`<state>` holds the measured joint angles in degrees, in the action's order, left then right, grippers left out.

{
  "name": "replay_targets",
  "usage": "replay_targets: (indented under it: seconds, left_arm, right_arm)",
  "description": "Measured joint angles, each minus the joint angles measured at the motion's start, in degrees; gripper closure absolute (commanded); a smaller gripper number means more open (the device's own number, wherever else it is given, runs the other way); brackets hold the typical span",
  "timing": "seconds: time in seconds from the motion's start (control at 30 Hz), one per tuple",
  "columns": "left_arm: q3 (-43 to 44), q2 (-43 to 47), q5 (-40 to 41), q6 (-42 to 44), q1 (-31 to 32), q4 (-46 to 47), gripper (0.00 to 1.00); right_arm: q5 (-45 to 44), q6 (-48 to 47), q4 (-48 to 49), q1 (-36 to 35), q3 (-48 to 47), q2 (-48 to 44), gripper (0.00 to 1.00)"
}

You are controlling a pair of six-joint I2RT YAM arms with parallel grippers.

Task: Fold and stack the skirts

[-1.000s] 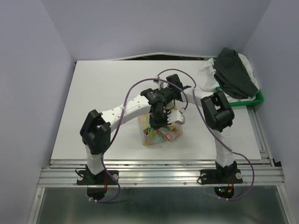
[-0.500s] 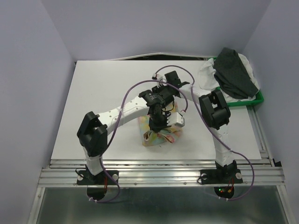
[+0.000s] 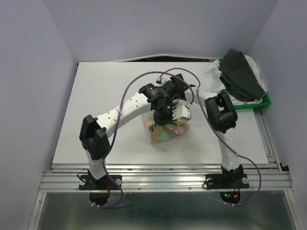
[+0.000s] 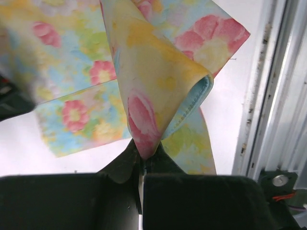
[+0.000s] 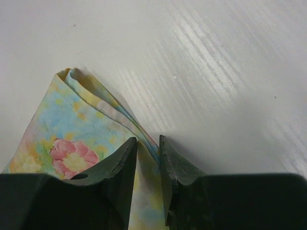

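- The yellow floral skirt [image 3: 167, 130] sits in the middle of the overhead view, bunched on the white bench [image 3: 105, 96]. Both arms meet directly above it and hold part of it off the surface.
- The left claw [image 4: 143, 160] is clamped tight on a fold of this skirt. In its wrist view the cloth rises from the pinch and drapes open toward the top of the frame, with a pale blue hem showing at the right of the fold. The corner is probably held up this way so the cloth can be laid over itself.
- The right claw [image 5: 147, 155] stands narrow, and a layered edge of the same skirt runs between its two fingers from the upper left of its view. I cannot tell whether the pads bite the cloth or only flank it.
- Two claws on one garment suggest a fold in the making, each taking a corner so the edge runs straight.
- The dark skirt [image 3: 242, 74] lies heaped over the white skirt [image 3: 212, 76] in the upper right of the overhead view, at the green tray [image 3: 265, 100] and well apart from the arms. Neither looks folded, so I judge most of the task remains.
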<state>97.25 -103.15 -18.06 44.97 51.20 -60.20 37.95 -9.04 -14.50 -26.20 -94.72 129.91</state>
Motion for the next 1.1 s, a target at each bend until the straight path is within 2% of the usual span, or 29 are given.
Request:
replay_targets:
  seconds: [0.17, 0.37, 0.7, 0.9, 1.0, 1.1]
  left_arm:
    - [6.95, -1.57, 2.69, 1.62, -2.6, -0.66, 1.0]
    - [9.73, -5.46, 5.77, 4.31, -5.01, 0.37, 1.0]
    - [9.25, -9.94, 8.07, 7.32, -6.32, 5.29, 1.0]
    - [2.95, -10.05, 9.46, 8.37, -6.32, 11.89, 1.0]
    - [0.72, -10.25, 9.99, 9.42, -6.6, 14.05, 0.93]
    - [-0.11, -10.27, 10.8, 9.66, -6.84, 15.72, 0.76]
  right_arm:
    - [2.78, -0.13, -0.04, 0.28, 2.19, -0.98, 0.69]
    - [4.98, 0.28, -0.07, 0.31, 3.23, -1.31, 0.69]
    - [6.93, 1.36, -0.22, 0.31, 3.65, -1.31, 0.68]
    - [7.1, 1.55, -0.52, 0.31, 3.65, -1.31, 0.68]
    - [7.08, 1.6, -0.57, 0.37, 3.65, -1.31, 0.68]
    - [7.06, 1.77, -1.03, 0.66, 3.65, -1.31, 0.69]
